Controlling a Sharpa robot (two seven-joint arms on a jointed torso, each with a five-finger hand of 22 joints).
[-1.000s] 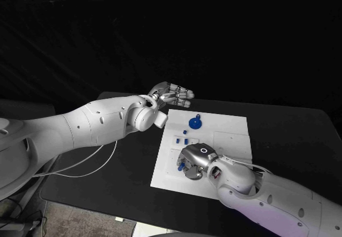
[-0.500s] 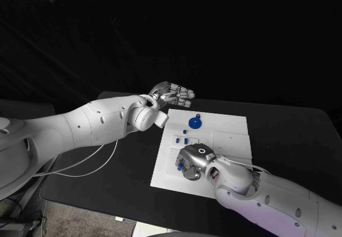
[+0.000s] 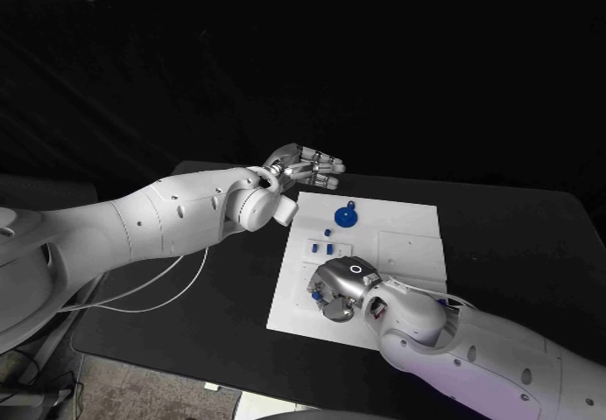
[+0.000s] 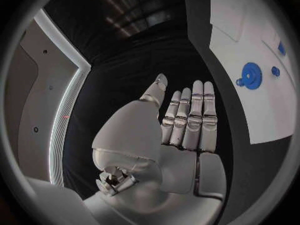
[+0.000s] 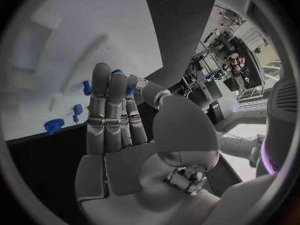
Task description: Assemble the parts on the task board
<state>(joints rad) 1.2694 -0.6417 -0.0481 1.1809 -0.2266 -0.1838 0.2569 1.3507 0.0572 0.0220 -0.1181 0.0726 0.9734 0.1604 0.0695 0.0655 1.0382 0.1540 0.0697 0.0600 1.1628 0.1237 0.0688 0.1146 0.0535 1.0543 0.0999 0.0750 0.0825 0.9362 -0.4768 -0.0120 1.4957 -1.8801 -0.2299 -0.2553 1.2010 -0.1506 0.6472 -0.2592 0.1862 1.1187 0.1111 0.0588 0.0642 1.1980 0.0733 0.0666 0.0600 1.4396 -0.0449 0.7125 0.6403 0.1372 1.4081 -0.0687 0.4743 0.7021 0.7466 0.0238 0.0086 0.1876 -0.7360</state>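
Note:
The white task board (image 3: 405,249) lies mid-table. A blue gear (image 3: 346,216) sits at its far end, also seen as the gear (image 4: 250,75) and the gear (image 5: 53,126). Small blue parts (image 3: 322,249) stand further in, the same parts (image 5: 82,97) in the right wrist view. My right hand (image 3: 337,289) hovers low over the board's near left part, fingers straight. A blue part (image 5: 129,90) shows between its thumb and fingers; whether it is gripped is unclear. My left hand (image 3: 305,166) hangs beyond the board's far left corner, fingers straight and holding nothing.
Black table (image 3: 505,236) surrounds the board on all sides. A pale raised rectangle (image 3: 411,248) marks the board's right half. A white cable (image 3: 165,280) trails from my left arm over the table's left edge.
My right hand has crept slightly toward the board's near left edge. The left hand has stayed still.

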